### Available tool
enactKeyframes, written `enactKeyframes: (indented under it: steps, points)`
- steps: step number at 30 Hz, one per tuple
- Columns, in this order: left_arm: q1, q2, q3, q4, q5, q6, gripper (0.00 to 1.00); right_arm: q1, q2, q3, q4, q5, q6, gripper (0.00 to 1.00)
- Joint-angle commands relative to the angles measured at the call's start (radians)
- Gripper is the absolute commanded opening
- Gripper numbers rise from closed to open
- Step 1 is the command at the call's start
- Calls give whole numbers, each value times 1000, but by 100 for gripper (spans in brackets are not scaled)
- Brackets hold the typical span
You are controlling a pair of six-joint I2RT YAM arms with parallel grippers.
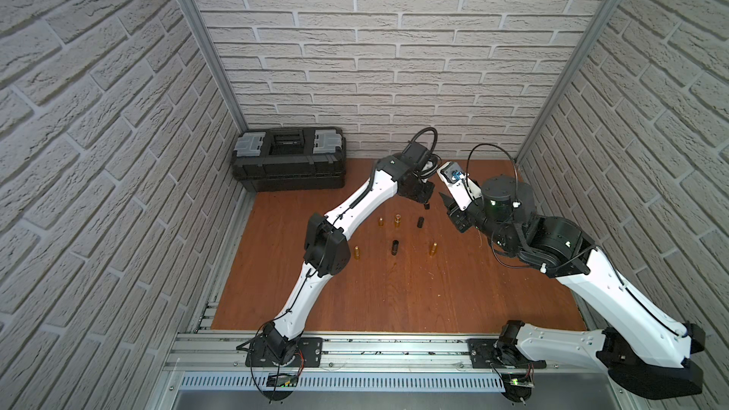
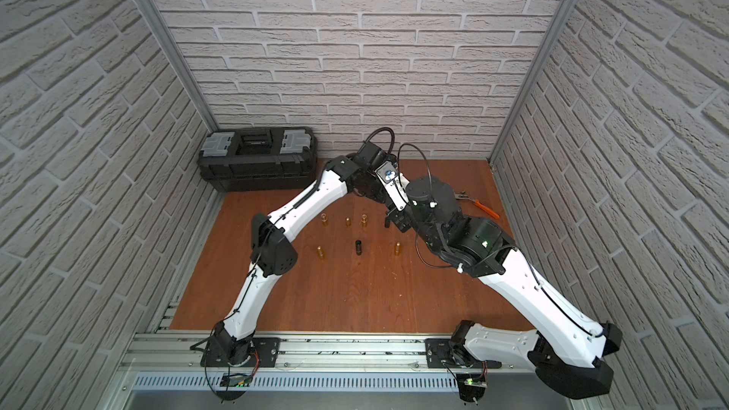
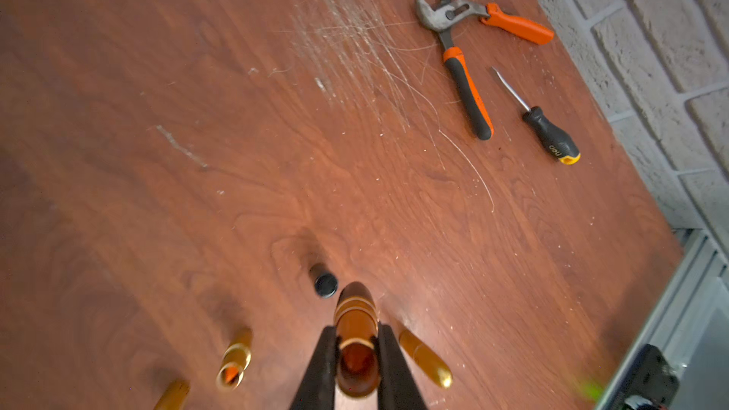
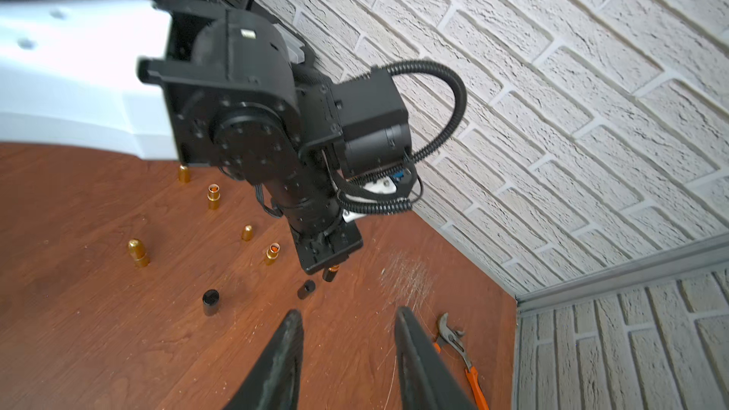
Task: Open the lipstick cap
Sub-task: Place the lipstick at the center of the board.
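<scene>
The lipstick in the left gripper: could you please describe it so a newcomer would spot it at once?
Above the wooden table, follow the left arm to the left gripper near the back brick wall. The lipstick is the golden-brown tube between its black fingers, the only one gripped; the other gold tubes stand free on the wood.

Wood-grain tabletop (image 1: pixel 394 301), scratched toward the far right. Black toolbox (image 1: pixel 290 159) sat in the far left corner. Five gold lipstick tubes (image 2: pixel 397 248) stood upright around the middle, two black caps (image 1: pixel 395 247) among them. Orange-handled pliers (image 3: pixel 457 45) and a screwdriver (image 3: pixel 548 132) lay side by side near the right edge.
</scene>
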Motion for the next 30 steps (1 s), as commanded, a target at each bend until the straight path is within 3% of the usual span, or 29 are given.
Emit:
enactKeyframes:
  steps: [1,30]
  points:
    - [-20,53,73,-7,-74,47,12,0,-33,-30,1,45,26,40]
    - [-97,212,47,68,-139,147,16,-1,-55,-110,2,63,52,40]
